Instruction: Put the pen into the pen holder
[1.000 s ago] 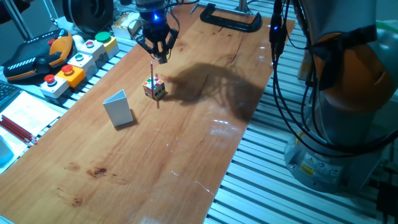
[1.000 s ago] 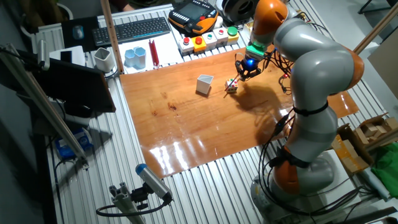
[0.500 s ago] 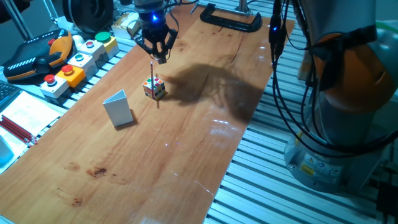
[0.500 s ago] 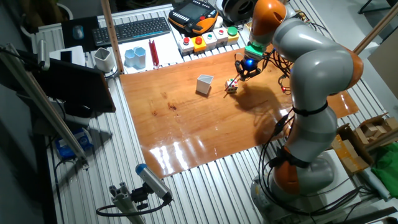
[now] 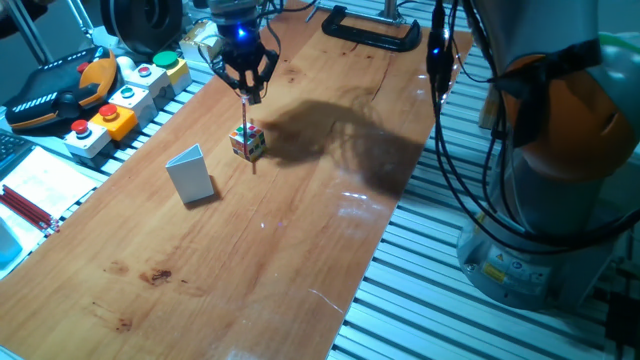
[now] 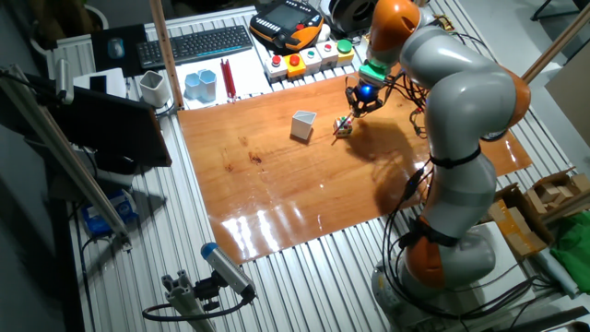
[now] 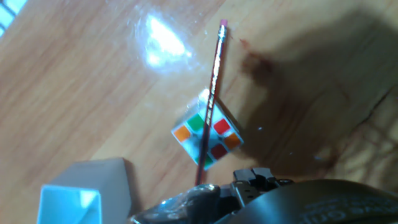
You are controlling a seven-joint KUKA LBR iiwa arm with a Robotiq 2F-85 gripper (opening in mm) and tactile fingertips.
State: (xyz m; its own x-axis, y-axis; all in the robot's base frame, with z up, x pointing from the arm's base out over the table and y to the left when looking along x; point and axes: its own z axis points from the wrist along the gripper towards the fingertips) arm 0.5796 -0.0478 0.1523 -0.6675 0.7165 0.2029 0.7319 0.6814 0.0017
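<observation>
Pen holder (image 5: 190, 175) nearest, standing on the table (image 5: 300, 230). At its 2 o'clock, puzzle cube (image 5: 247, 141). Beyond, at 12 o'clock, gripper (image 5: 243, 92) pointing straight down, shut and empty above the pen (image 5: 243, 118) lying across the cube.

The table (image 5: 300, 230) is varnished wood, glossy enough to throw white glare, with dark grain marks. Around it runs ribbed bare metal decking (image 5: 420, 300). The pen holder (image 5: 190, 175) looks like matt pale grey plastic, smooth-sided. Beside the holder, the cube (image 7: 207, 137) is glossy plastic with coloured stickers. The pen (image 7: 213, 87) has a smooth, lacquered reddish shaft. The arm's shells (image 6: 466, 101) are satin grey and orange.
</observation>
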